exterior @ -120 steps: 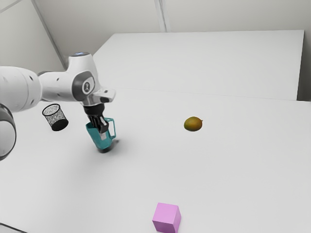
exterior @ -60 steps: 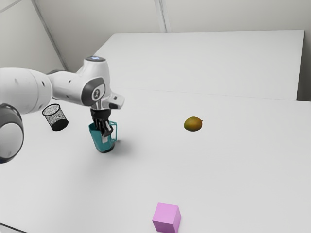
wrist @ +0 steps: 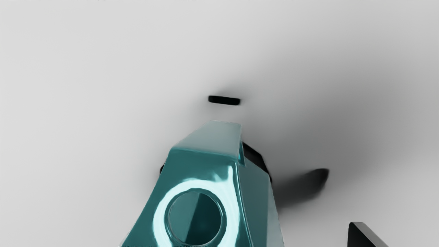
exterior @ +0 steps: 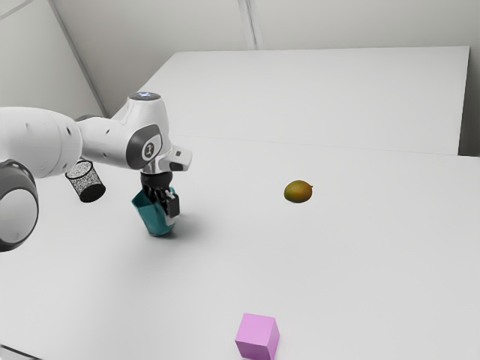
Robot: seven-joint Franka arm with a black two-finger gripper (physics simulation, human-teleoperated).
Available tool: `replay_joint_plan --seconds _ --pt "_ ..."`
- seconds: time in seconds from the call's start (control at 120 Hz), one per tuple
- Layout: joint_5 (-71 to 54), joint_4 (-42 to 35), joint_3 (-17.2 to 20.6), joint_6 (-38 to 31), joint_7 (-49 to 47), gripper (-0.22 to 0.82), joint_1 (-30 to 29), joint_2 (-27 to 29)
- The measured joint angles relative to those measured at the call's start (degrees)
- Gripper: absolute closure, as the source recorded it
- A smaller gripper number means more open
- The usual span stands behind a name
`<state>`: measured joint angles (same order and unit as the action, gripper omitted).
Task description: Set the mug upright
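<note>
glossy teal mug (exterior: 152, 217), dark base (wrist: 255, 157) toward the table (exterior: 360, 255)

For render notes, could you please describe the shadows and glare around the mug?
Exterior view: soft shadow on the table, to the view's right of the teal mug; wrist view: bright ring-shaped glare on the mug, soft-edged shadows beside it.

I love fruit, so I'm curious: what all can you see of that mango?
The mango is plump and oval, its smooth-looking skin shaded olive green and orange-brown. A small stem-like nub points toward the exterior view's right. It looks whole and lies on the white table, with nothing else touching it.
</note>
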<state>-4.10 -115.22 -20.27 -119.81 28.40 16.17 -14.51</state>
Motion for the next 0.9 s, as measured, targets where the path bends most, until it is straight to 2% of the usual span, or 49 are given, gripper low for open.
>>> replay_joint_plan --seconds 0.192,0.517,0.9 --pt "0.45 1.68 -0.03 0.09 -0.03 0.08 -0.13 0.85" --pt "4.26 7.6 -0.06 2.77 0.04 0.02 -0.24 5.02" --pt "1.58 20.76 -0.31 15.15 -3.52 0.0 -0.87 10.4"
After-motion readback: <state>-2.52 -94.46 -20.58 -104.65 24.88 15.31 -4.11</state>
